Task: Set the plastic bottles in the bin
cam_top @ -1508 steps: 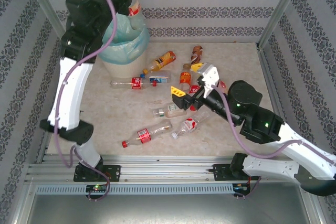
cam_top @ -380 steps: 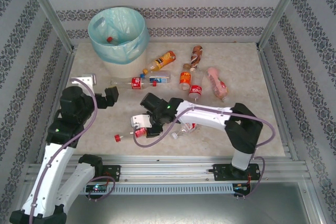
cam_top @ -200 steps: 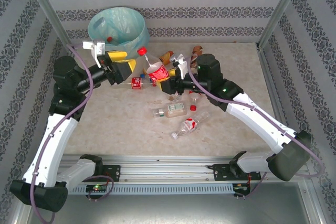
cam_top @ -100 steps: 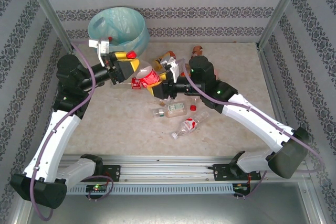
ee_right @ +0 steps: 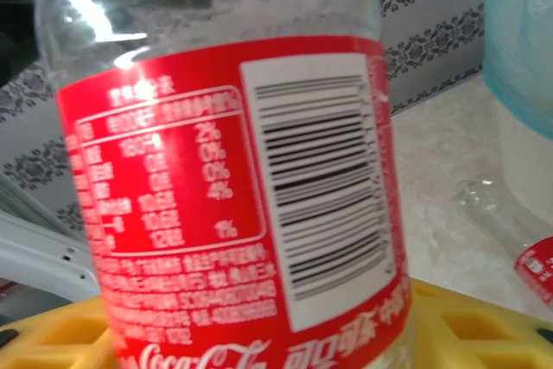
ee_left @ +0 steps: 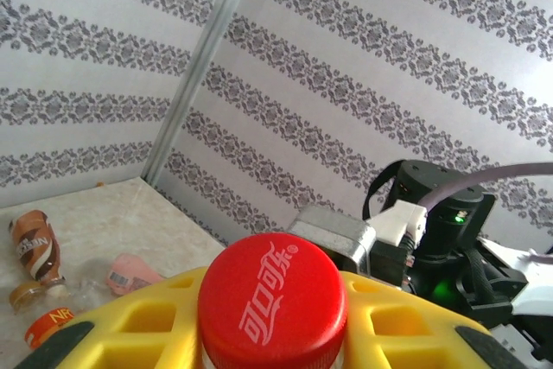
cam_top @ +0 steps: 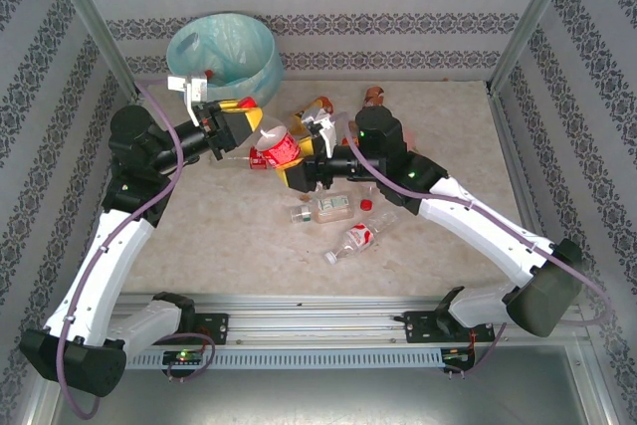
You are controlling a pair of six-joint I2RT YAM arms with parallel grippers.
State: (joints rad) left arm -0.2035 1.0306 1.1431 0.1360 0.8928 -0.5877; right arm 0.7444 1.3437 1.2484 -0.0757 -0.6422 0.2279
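A clear plastic bottle (cam_top: 276, 144) with a red label hangs above the table between both arms. My left gripper (cam_top: 242, 124) is shut on its neck, just under the red cap (ee_left: 272, 300), with yellow fingers (ee_left: 138, 334) on either side. My right gripper (cam_top: 299, 164) is opening around the bottle's lower body (ee_right: 233, 205), its yellow fingers (ee_right: 484, 326) at the bottom of the right wrist view. The cream bin (cam_top: 224, 52) with its teal bag stands at the far left, a red-capped bottle (cam_top: 206, 74) inside. More bottles lie on the table (cam_top: 199, 226): clear ones (cam_top: 325, 209) (cam_top: 355, 237), an orange one (cam_top: 317, 106) and a brown one (cam_top: 373, 97).
A red-labelled bottle (cam_top: 254, 158) lies under the held one. In the left wrist view, brown (ee_left: 30, 248), pink (ee_left: 130, 272) and orange (ee_left: 52, 327) bottles lie at the left, and the right arm (ee_left: 441, 222) is close behind. The bin's wall (ee_right: 523, 66) is at the right wrist view's right edge. Patterned walls enclose the table.
The right gripper carried the red-labelled bottle left toward the left gripper and tipped it lower. The left gripper took hold of its cap end.
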